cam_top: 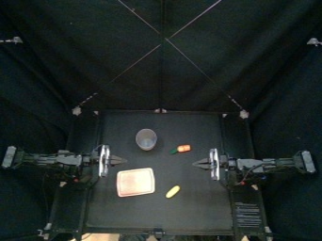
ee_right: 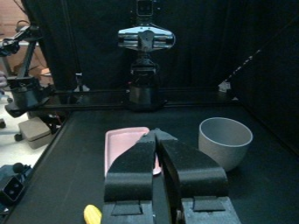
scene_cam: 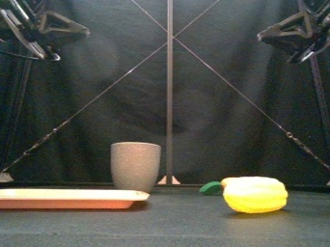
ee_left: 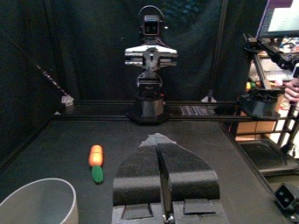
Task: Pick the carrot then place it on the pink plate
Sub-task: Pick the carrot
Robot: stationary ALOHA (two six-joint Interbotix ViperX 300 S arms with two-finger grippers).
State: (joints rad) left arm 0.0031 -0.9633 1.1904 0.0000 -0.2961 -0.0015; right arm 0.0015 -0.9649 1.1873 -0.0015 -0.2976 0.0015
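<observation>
The carrot is small and orange with a green leafy end, and lies on the black table right of centre toward the back. In the left wrist view the carrot lies ahead of my left gripper, well apart from it. The pink plate is a flat tray near the front, also seen as the tray in the right wrist view. My left gripper hangs at the left, shut and empty. My right gripper hangs at the right, its jaws closed on nothing.
A tall grey speckled cup stands upright at the back, left of the carrot. A yellow toy lies near the front, right of the tray. In the front view it hides all but the carrot's green end.
</observation>
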